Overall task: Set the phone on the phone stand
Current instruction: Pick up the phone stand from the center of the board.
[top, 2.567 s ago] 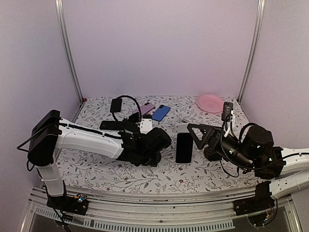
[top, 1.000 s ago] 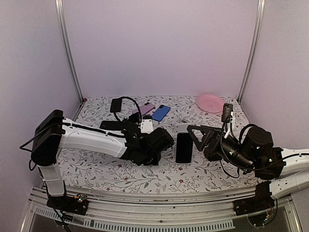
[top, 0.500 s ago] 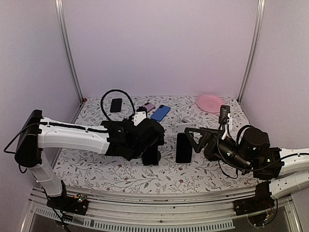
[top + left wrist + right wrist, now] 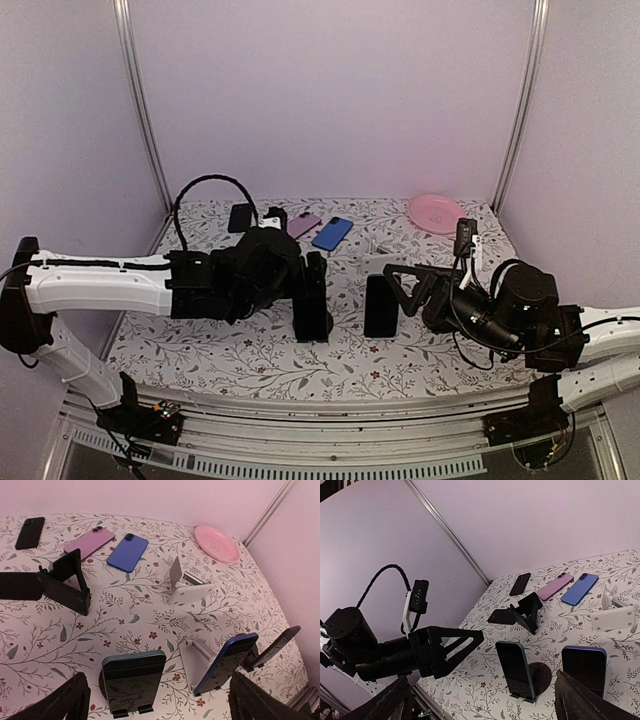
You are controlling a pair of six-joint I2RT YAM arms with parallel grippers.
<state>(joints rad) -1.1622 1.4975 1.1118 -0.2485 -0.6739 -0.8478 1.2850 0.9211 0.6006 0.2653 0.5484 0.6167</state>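
Left fingers [image 4: 70, 702] and right fingers [image 4: 580, 702] spread, empty. Teal phone [image 4: 134, 677] upright lower centre, blue phone [image 4: 227, 661] beside; bare counter [image 4: 40, 645] lower left.

the phone [image 4: 134, 674] has a glossy dark screen; matt flowered cloth covers the table [image 4: 145, 615]; the pink plate [image 4: 217, 536] looks like smooth plastic.

floral-print cloth desk [image 4: 150, 615]: white ground, grey-green vines, small red blossoms | pink round plastic plate [image 4: 217, 537]: plain | lilac-pink flat phone [image 4: 89, 542]: plain back | royal-blue flat phone [image 4: 127, 552]: plain back | black flat phone [image 4: 30, 532]: plain | black folding stand [image 4: 65, 592]: plain | silver-white angled stand [image 4: 187, 587]: unpatterned | pale-blue-edged upright phone [image 4: 134, 680]: black screen | dark-blue-edged upright phone [image 4: 227, 662]: black screen
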